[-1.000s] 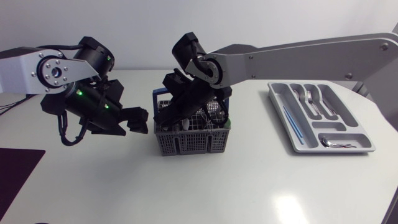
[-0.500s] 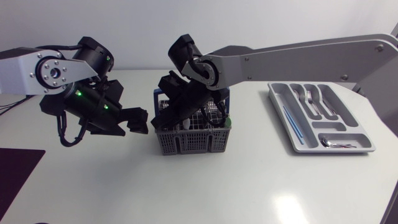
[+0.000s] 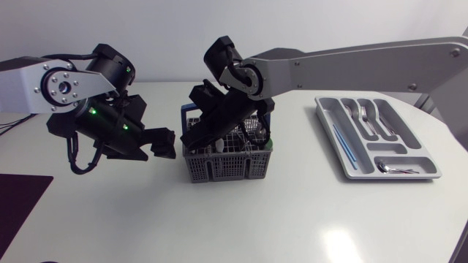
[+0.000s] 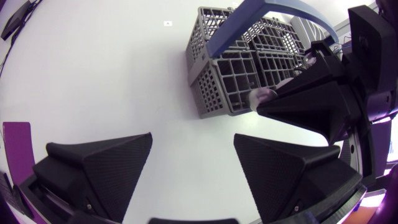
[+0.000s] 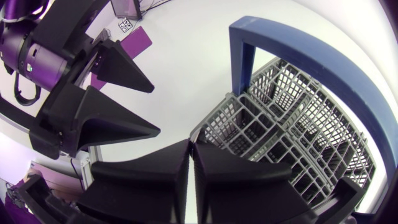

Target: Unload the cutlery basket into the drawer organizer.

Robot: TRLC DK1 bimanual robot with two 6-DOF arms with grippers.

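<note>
The grey cutlery basket stands mid-table with its blue handle raised and several pieces of cutlery in it. My right gripper hangs over the basket's left end with its fingers pressed together. In the left wrist view a small pale handle end shows pinched at its tips. My left gripper is open just left of the basket, above bare table. The grey drawer organizer lies at the right.
The organizer holds forks, a thin blue piece and a spoon. A dark purple mat lies at the table's front left corner. Open table stretches in front of the basket.
My right gripper's fingers have come together at the basket's left end, and its wrist shifted slightly. The left arm has stayed where it was.
</note>
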